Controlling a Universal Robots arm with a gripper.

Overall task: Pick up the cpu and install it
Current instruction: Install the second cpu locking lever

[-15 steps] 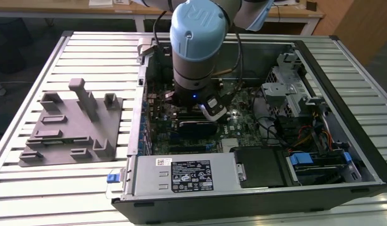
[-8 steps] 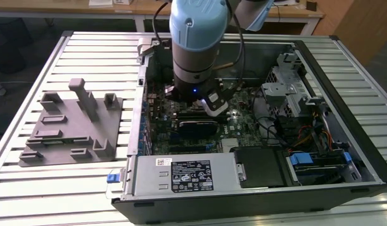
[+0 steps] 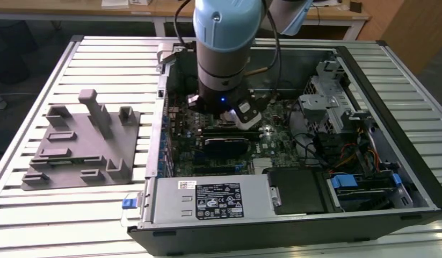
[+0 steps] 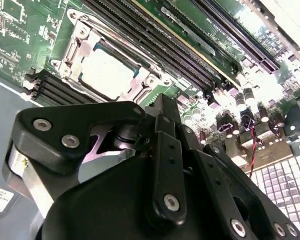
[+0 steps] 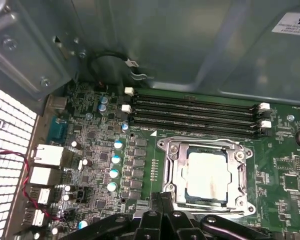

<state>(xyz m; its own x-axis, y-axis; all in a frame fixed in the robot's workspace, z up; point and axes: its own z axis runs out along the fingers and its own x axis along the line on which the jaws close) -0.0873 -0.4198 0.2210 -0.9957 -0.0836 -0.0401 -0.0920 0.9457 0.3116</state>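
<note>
CPU seated flat in its socket on the motherboard

The cpu (image 5: 207, 173) is a small flat square chip with a pale silver top, faintly smudged and tan-stained, with a thin darker rim around it. It lies level inside the metal socket frame (image 5: 172, 150), whose edges surround it on all sides. In the second wrist view the cpu (image 4: 106, 74) looks bright and washed out, so its surface detail is hard to judge there. Taking the cpu as the clock's centre in the first wrist view, the long memory slots (image 5: 195, 112) run across at about 12 o'clock.
</note>
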